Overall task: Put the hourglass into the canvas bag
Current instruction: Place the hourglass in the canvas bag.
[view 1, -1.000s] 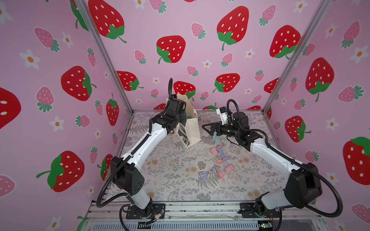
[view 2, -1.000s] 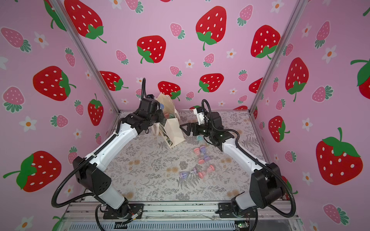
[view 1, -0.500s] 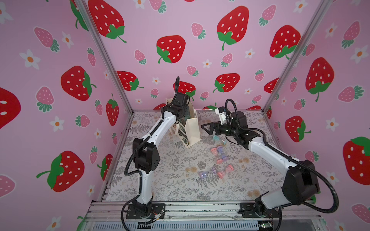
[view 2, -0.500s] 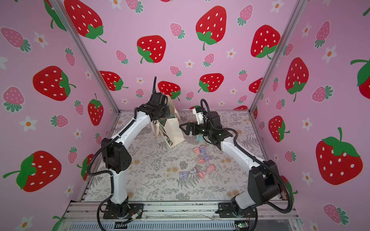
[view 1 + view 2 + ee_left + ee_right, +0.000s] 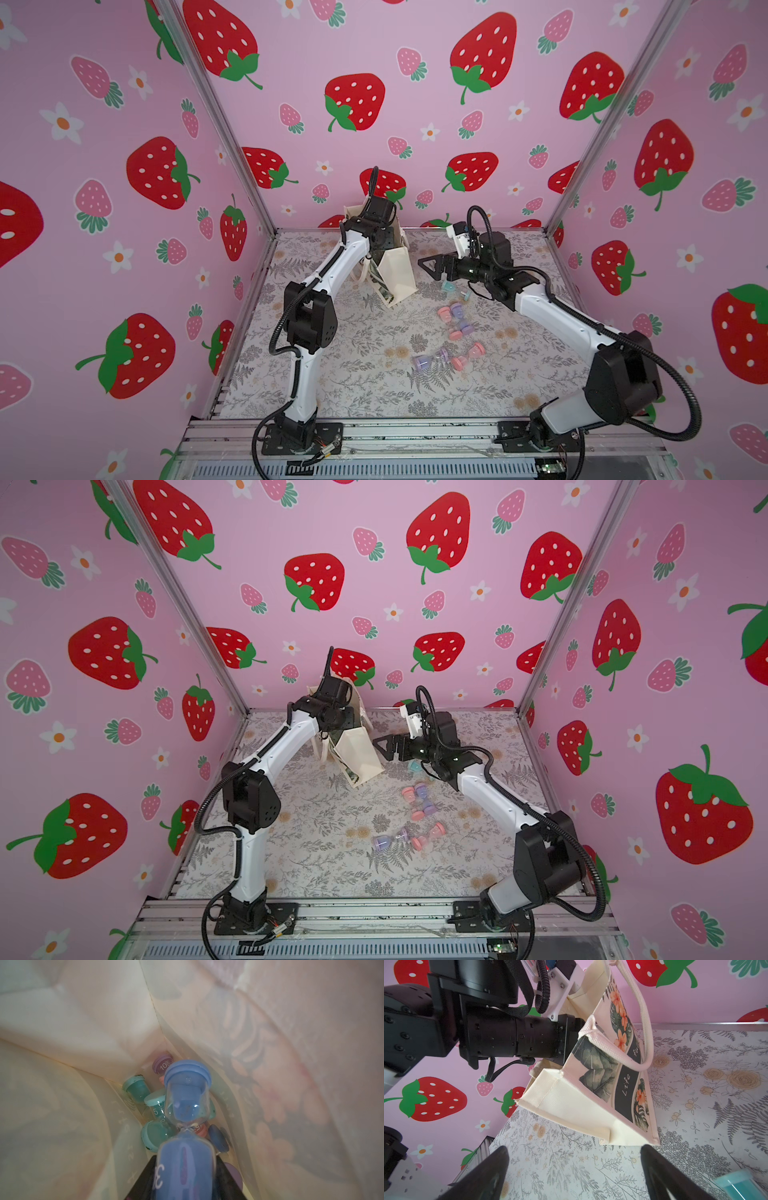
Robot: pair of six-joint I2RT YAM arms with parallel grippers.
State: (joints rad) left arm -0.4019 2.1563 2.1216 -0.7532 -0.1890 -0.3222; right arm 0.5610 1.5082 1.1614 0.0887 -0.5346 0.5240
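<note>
The cream canvas bag stands tilted at the back of the table, its leaf print on one broad side. My left gripper reaches down inside the bag, shut on a blue hourglass that hangs just above several teal, purple and pink hourglasses lying on the bag's bottom. In both top views only the left wrist shows at the bag's mouth. My right gripper is open and empty, close to the bag's lower right corner.
Loose pink and purple hourglasses lie scattered on the floral table right of the bag, more nearer the front. A teal one lies under the right wrist. Pink strawberry walls close in three sides.
The left arm's elbow has swung up and its wrist has tipped steeper into the bag's mouth. The right gripper has stayed where it was.
</note>
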